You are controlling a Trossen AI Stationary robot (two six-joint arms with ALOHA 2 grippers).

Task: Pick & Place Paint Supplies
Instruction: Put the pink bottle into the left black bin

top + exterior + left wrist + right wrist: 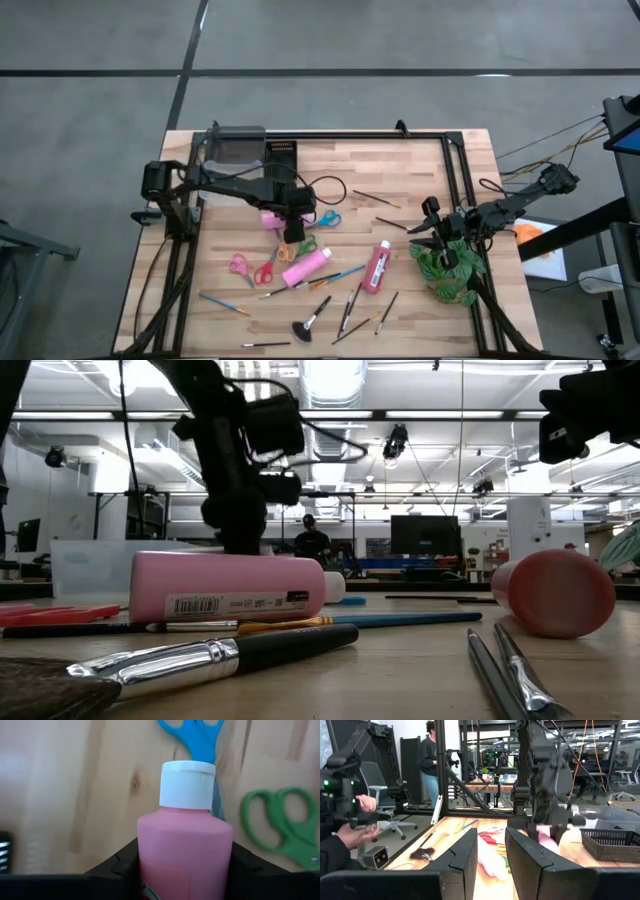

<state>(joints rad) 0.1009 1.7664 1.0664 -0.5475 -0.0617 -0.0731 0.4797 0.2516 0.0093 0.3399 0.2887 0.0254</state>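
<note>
Between left gripper [185,865] fingers: pink bottle [185,845], clamped at its body for lifting. Right gripper [490,855]: idle beside plant [447,268], fingers slightly apart, empty.

One pink paint bottle [185,850] with a white ribbed cap [187,785] is sitting clamped between the left gripper's [290,222] fingers near the middle of the table [440,320]. The second pink bottle [305,267] is lying on its side toward the front edge, beside the red tube [377,267]. Blue scissors [328,218], green scissors [300,247] and pink scissors [240,265] are lying flat around them, and thin brushes [345,310] are lying scattered along the front edge.
</note>
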